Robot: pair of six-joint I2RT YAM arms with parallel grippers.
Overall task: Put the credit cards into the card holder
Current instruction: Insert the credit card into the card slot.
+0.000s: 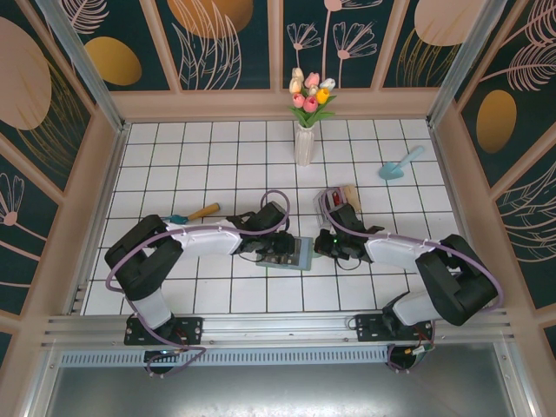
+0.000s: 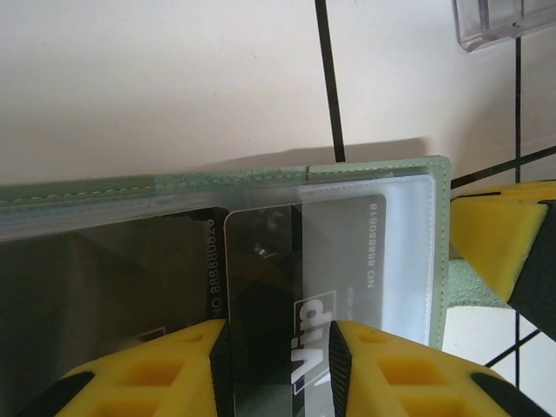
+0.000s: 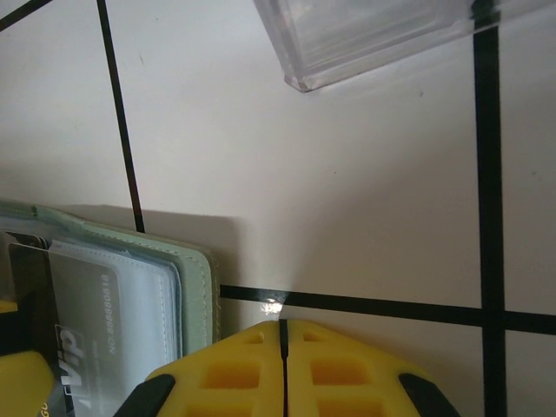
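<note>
Left gripper (image 2: 278,372): jaws part open, straddling the near edge of a dark grey plastic card (image 2: 269,278) printed "Vip". The card's far end appears to sit under a clear sleeve of the flat grey-green folding card holder (image 2: 373,174). The holder lies open on the white tiled table (image 1: 217,156) between the two arms.

Right gripper (image 3: 282,369): yellow fingers pressed together, most likely with the holder's green strap between them, just beside the holder's right edge.

Clear plastic box (image 3: 373,35): farther out on the table, apart from the holder.

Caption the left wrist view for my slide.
The left gripper straddles a grey VIP card half-slid into a clear sleeve of the green card holder.
</note>
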